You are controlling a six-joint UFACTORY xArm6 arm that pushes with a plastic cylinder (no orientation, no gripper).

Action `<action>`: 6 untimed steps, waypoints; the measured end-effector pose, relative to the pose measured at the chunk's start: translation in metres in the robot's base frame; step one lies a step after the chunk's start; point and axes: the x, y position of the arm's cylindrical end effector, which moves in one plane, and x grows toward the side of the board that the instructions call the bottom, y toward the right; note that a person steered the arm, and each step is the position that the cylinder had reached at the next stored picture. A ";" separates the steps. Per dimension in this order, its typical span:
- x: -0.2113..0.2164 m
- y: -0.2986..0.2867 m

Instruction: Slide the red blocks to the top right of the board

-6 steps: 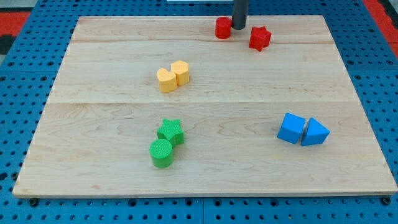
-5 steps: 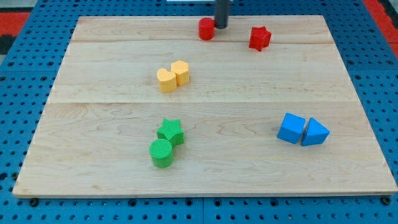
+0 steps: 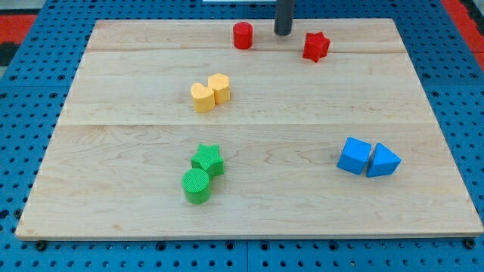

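Red cylinder [image 3: 243,35] got knocked left; my tip [image 3: 283,32], clawless, retreated right between it and red star [image 3: 316,47]. Repositioning; next, circle left of cylinder, push right.

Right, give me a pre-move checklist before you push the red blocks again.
1. My tip visible: ok, at the view's top, between the two red blocks.
2. Tip touching a block: not ok, it stands apart from both.
3. Red cylinder at top right: not ok, it sits left of the tip, near top centre.
4. Red star at top right: not ok, right of the tip but short of the corner.
5. Other blocks out of the way: ok, all lie lower on the board.
6. Tip on the cylinder's left for a rightward push: not ok.
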 end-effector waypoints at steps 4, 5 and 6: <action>-0.029 -0.103; 0.007 -0.098; 0.020 -0.096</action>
